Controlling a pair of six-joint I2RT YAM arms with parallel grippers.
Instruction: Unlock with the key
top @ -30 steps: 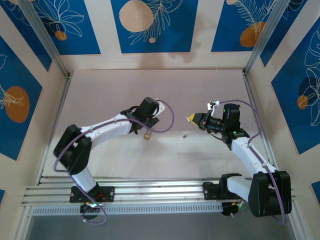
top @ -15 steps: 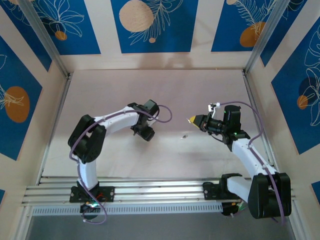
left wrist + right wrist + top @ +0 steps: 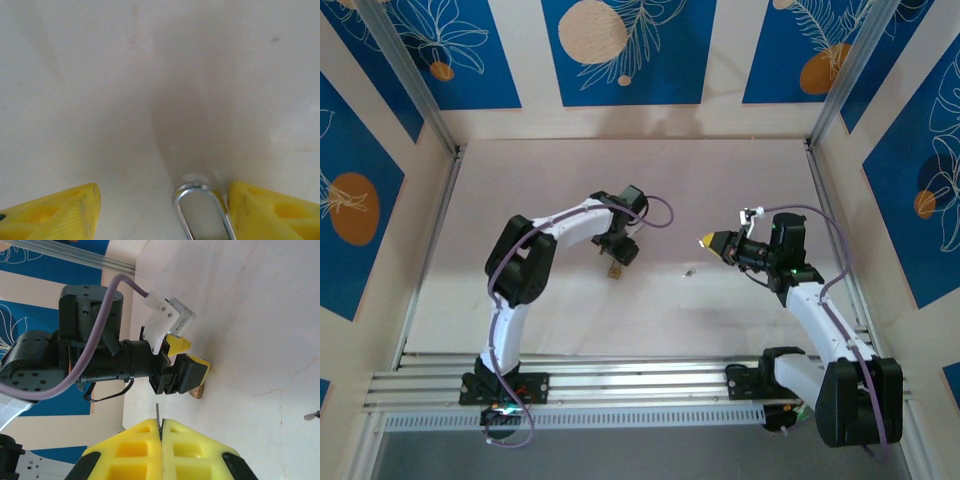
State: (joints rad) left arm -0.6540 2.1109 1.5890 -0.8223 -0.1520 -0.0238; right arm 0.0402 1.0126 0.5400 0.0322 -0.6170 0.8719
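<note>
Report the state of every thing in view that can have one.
left gripper: open, straddling the shackle of the padlock, not closed on it.
right gripper: shut on the key.
key: pinched edge-on, thin tip protruding; not in the padlock.
padlock: on the table at the left gripper; locked or not, cannot tell.
small metal piece: loose on the table between the arms.

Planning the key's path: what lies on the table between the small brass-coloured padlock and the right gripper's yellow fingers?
In the top view, one small dark metal bit lies roughly between the padlock and the right gripper; the pale table is otherwise bare.
</note>
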